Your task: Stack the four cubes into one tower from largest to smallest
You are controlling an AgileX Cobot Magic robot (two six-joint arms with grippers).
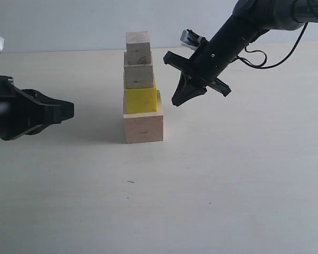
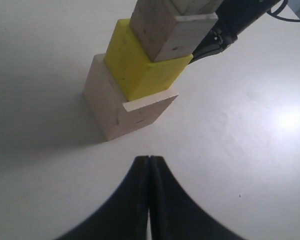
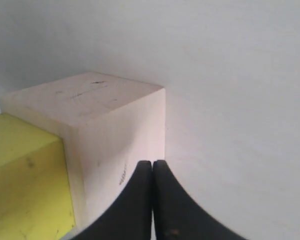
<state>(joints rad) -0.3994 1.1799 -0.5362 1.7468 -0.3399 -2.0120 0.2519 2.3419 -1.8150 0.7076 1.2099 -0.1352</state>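
The tower stands mid-table: a large pale cube [image 1: 143, 127] at the bottom, the yellow cube [image 1: 140, 100] on it, a medium pale cube [image 1: 138, 75] above, and the small pale cube [image 1: 138, 46] on top. My right gripper [image 1: 177, 101] hangs shut and empty just right of the yellow cube, apart from it. In the right wrist view its shut tips [image 3: 152, 164] sit before the large cube [image 3: 115, 130] and yellow cube [image 3: 25, 185]. My left gripper [image 1: 70, 111] is shut and empty, raised at the left; its tips [image 2: 149, 159] point at the large cube [image 2: 125, 110].
A plain pale tabletop [image 1: 228, 185] surrounds the tower. The right arm [image 1: 238, 32] with a black cable [image 1: 278, 61] slants in from the upper right. A light wall [image 1: 69, 21] runs along the back.
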